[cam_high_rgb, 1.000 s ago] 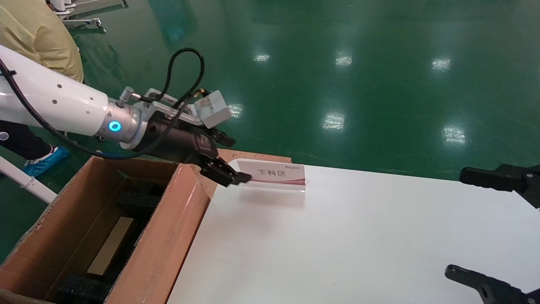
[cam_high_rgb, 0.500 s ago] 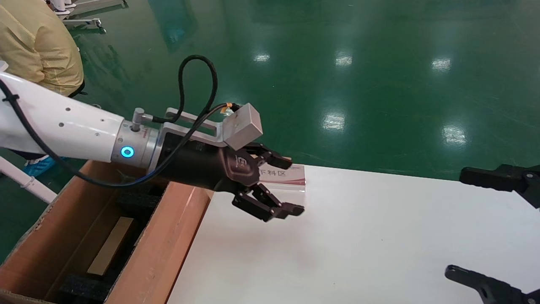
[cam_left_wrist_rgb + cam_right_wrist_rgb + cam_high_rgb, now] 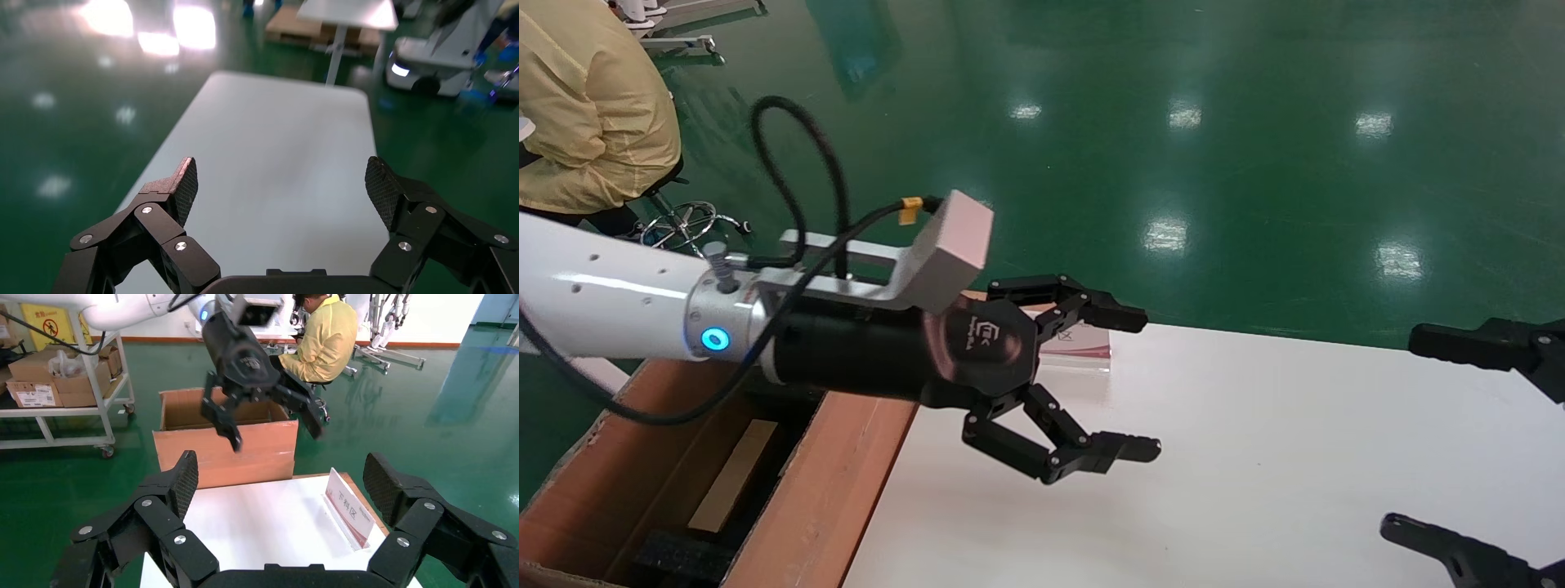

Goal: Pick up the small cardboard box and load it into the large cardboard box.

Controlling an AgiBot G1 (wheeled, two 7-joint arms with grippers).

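Observation:
The large cardboard box (image 3: 846,490) stands open at the table's left end, also seen in the right wrist view (image 3: 226,447). Inside it, between black foam blocks (image 3: 678,555), a pale tan narrow edge shows, which is the small cardboard box (image 3: 735,474) standing on edge. My left gripper (image 3: 1136,384) hangs open and empty over the white table (image 3: 1254,457), just right of the large box's wall and beside the sign card. Its wrist view shows only bare table (image 3: 275,135) between the spread fingers of the left gripper (image 3: 281,184). My right gripper (image 3: 1438,437) is parked open at the table's right end.
A clear-based sign card (image 3: 1087,347) with Chinese characters stands at the table's far edge, partly behind the left gripper's upper finger. A person in a yellow coat (image 3: 592,98) sits beyond the large box. A shelf cart with cartons (image 3: 61,386) stands farther off.
The left gripper has swung from above the large box's right wall rightward out over the table, staying open. The right arm has not moved.

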